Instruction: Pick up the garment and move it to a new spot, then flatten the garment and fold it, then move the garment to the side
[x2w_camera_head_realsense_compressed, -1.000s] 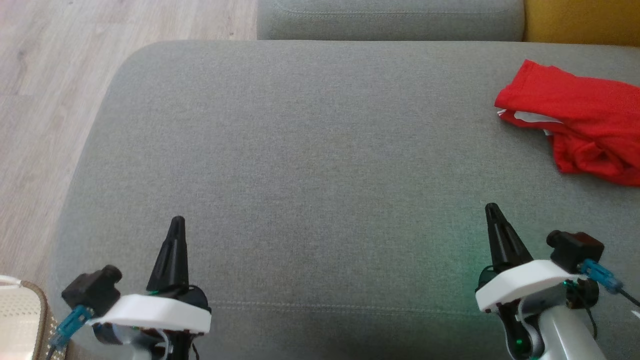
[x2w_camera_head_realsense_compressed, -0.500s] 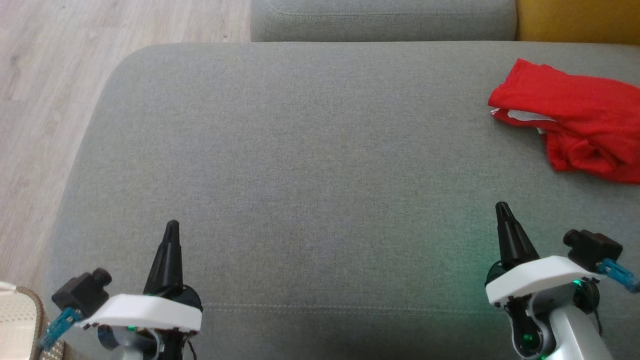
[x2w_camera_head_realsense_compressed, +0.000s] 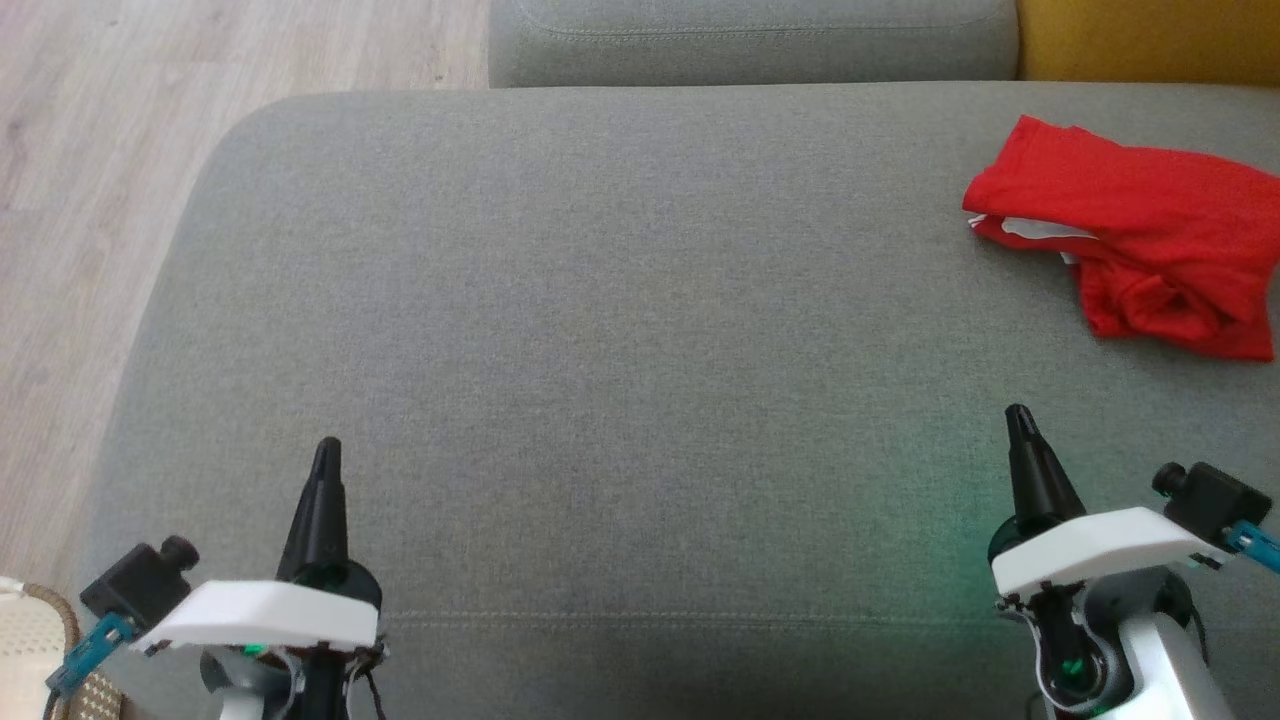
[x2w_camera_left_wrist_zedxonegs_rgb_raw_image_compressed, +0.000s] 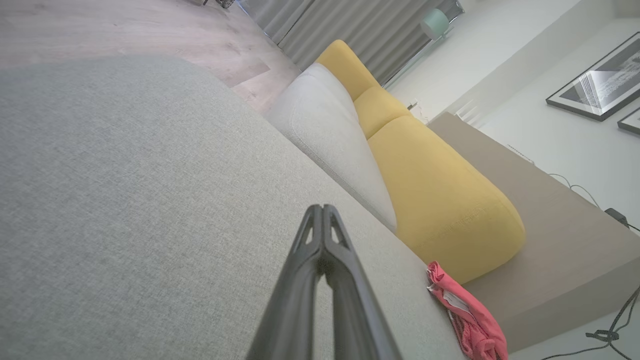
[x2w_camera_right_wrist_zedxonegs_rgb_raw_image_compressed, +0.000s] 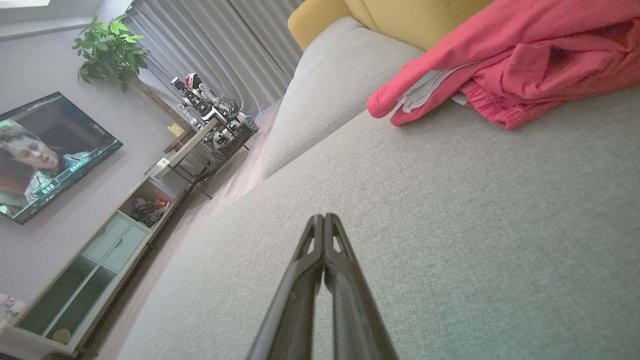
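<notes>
A crumpled red garment (x2w_camera_head_realsense_compressed: 1135, 240) with a white lining showing lies at the far right of the grey sofa seat (x2w_camera_head_realsense_compressed: 620, 330). The wrist views show the same garment (x2w_camera_left_wrist_zedxonegs_rgb_raw_image_compressed: 467, 317) (x2w_camera_right_wrist_zedxonegs_rgb_raw_image_compressed: 505, 75). My right gripper (x2w_camera_head_realsense_compressed: 1018, 415) hovers shut and empty over the seat, short of the garment and a little to its left. My left gripper (x2w_camera_head_realsense_compressed: 327, 447) is shut and empty near the seat's front left. The tips of each pair meet in the wrist views (x2w_camera_left_wrist_zedxonegs_rgb_raw_image_compressed: 323, 207) (x2w_camera_right_wrist_zedxonegs_rgb_raw_image_compressed: 323, 216).
Wooden floor (x2w_camera_head_realsense_compressed: 90, 150) lies beyond the seat's left edge. A grey back cushion (x2w_camera_head_realsense_compressed: 750, 40) and a yellow cushion (x2w_camera_head_realsense_compressed: 1150, 40) stand behind the seat. A woven basket (x2w_camera_head_realsense_compressed: 30, 640) sits at the lower left. A TV (x2w_camera_right_wrist_zedxonegs_rgb_raw_image_compressed: 45, 150) and a low cabinet (x2w_camera_right_wrist_zedxonegs_rgb_raw_image_compressed: 100, 255) line the wall.
The head camera has turned, so the whole scene shifted left. In the picture the two grippers stand further apart: the left slightly more to the left, the right more to the right.
</notes>
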